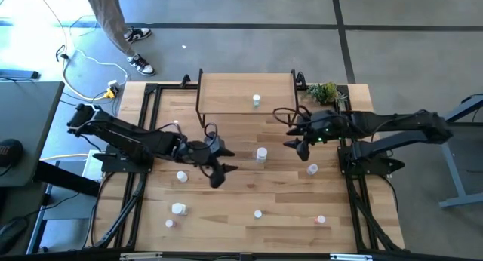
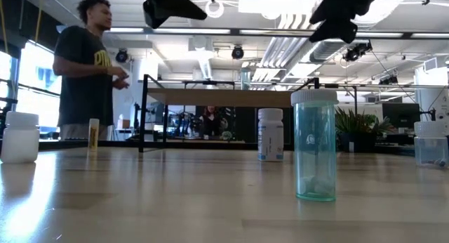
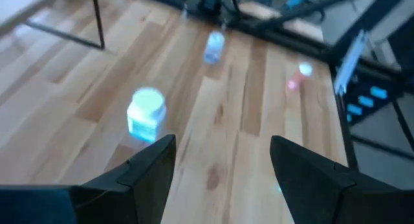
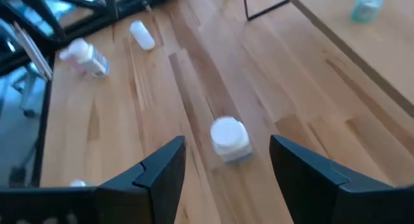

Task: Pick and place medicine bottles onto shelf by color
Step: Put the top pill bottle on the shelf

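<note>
From above, the small raised light-wood shelf on thin black legs (image 1: 247, 93) stands at the far edge of the slatted wooden table (image 1: 226, 216), carrying one small white-capped teal bottle (image 1: 256, 101). A larger white-capped bottle (image 1: 261, 154) stands on the table in front of the shelf. The left gripper (image 1: 221, 171) hovers to that bottle's left, fingers spread and empty. The right gripper (image 1: 295, 137) hovers off the shelf's right front corner, also spread and empty. Other small bottles lie scattered farther from the shelf; a green plant (image 1: 326, 93) sits beside its right end.

At table level, a clear teal-tinted bottle (image 2: 313, 146) stands nearest, a white one (image 2: 270, 135) before the shelf (image 2: 231, 97), a person (image 2: 85, 69) beyond.

The left wrist view shows open fingers (image 3: 149, 172) above bare wood near a white bottle (image 3: 146, 114).

The right wrist view shows open fingers (image 4: 162, 169) flanking a white bottle (image 4: 229, 139).
</note>
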Motion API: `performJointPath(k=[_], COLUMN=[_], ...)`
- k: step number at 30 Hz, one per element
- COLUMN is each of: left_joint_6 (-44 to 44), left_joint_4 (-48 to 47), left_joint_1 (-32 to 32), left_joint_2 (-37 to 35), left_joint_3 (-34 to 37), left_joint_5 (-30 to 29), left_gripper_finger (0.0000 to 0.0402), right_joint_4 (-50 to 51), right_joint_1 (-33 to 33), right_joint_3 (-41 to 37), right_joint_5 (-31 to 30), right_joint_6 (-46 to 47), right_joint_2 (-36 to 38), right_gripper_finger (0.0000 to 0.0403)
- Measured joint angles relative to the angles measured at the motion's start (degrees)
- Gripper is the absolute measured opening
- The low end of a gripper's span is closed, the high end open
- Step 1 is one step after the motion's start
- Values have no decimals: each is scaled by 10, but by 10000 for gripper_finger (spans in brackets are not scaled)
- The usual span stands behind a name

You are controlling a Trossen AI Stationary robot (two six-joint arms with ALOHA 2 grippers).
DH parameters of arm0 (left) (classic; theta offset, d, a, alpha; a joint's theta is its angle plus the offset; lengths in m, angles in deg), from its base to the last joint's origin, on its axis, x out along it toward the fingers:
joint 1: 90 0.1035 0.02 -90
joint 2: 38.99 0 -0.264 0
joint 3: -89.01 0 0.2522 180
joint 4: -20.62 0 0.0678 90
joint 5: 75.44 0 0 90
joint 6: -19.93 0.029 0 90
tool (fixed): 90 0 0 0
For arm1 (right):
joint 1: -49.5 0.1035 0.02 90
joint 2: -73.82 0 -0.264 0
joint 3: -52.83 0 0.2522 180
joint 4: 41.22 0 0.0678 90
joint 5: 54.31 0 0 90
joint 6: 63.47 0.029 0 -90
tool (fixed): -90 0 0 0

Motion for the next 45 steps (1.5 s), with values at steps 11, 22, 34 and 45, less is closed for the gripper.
performJointPath(k=[11,22,34,45], left_joint_6=[89,163,191,195], left_joint_4=[15,-7,-116,-104], left_joint_1=[5,38,94,116], left_joint_2=[-101,-218,-320,-345], left_joint_3=[58,64,64,64], left_joint_5=[13,18,-2,2], left_gripper_finger=[243,243,243,243], right_joint_4=[-72,-155,-6,52], right_joint_1=[6,20,20,24], right_joint_3=[0,0,143,189], right_joint_5=[0,-17,-52,-71], right_joint_6=[86,86,43,164], right_joint_2=[-72,-100,-186,-292], right_gripper_finger=[215,215,215,215])
